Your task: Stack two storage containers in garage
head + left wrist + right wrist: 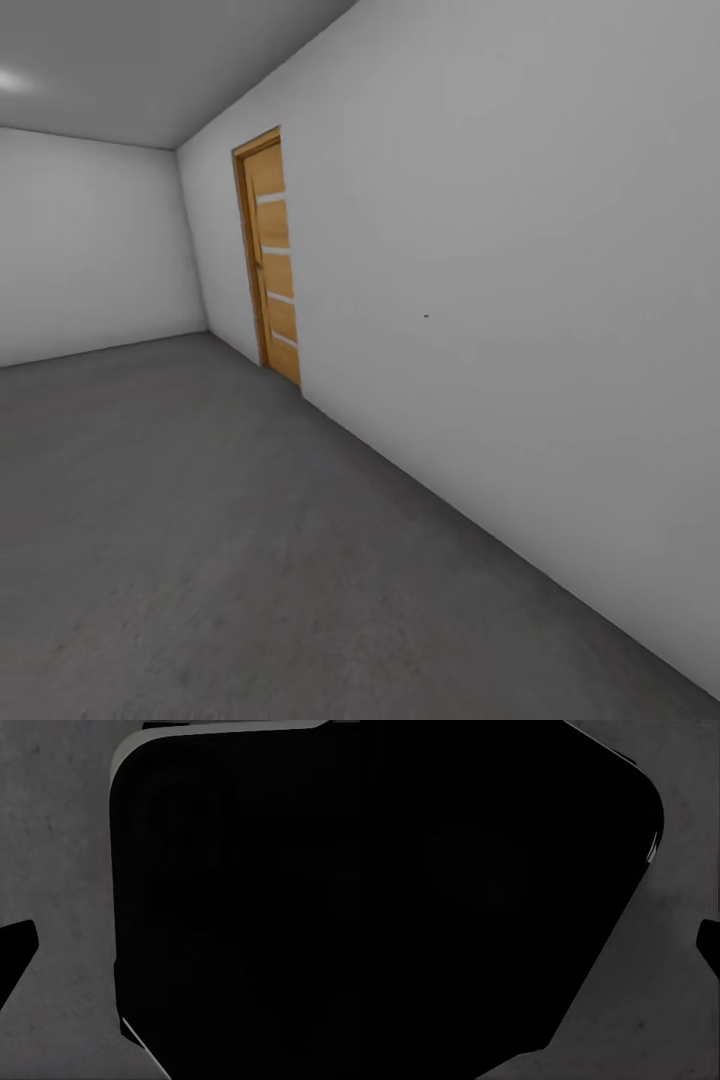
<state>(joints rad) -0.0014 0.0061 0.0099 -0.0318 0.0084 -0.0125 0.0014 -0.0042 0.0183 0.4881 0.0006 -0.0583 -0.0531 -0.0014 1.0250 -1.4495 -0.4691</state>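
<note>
- The head view looks into the garage (100,240): pale grey walls, a grey ceiling, and the dark grey concrete floor (200,540) running from the near edge to the far wall.
- A wooden door (270,260) with pale horizontal strips stands shut in the long wall (500,300) on the right; its lower corner meets the floor.
- A tiny dark speck sits on that wall; what it is cannot be made out.
- A bright patch at the ceiling's upper left corner is cut off by the picture's edge.
- In the left wrist view a large black rounded shape (240,915) with a thin pale rim blocks most of the scene; it looks like part of the robot's own body, though this is uncertain. Rough grey floor (60,855) lies beside it.
- A small black wedge (15,952) pokes in at the edge of that view, possibly a finger, too cropped to identify.
- The right wrist view has a matching black mass (495,892), with grey floor (660,1005) next to it and a small dark piece (709,945) at the edge.
- Whether either gripper's fingers are apart or together cannot be told.
- The storage containers' whereabouts cannot be told from these views.
</note>
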